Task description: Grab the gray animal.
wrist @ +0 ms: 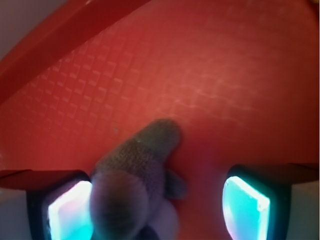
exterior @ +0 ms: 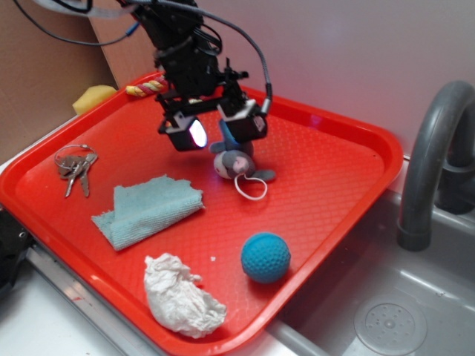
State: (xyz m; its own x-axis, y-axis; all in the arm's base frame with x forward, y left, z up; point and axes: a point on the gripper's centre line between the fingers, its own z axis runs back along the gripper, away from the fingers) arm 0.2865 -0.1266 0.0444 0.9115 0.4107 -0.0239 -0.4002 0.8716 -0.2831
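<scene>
Exterior view first: the small dark-gray plush animal [exterior: 233, 164] with its pale face and thin white cord loop [exterior: 251, 190] is seen lying on the red plastic tray [exterior: 334, 185], toward the tray's far side. Directly above the plush, the black gripper [exterior: 217, 127] is held spread wide, one glowing finger to each side of the toy, and nothing is gripped. From the wrist view the same is confirmed: the plush animal [wrist: 135, 185] is framed between the two lit pads [wrist: 70, 212], closer to the pad on the picture's left side, with its darker end pointing away from the camera. Whether that pad is touching the fur cannot be told from the blur.

Around the plush, other items are spread on the tray: a crumpled light-blue cloth [exterior: 146, 208] and a bunch of metal keys [exterior: 75, 167] to its left, a blue knitted ball [exterior: 265, 257] nearer the camera, and a white paper wad [exterior: 182, 295] nearest of all. None of them is in the gripper's way.

As for progress, the approach is still under way and the alignment is not yet settled. The closing of the fingers on the toy and the lift are judged to be left.
</scene>
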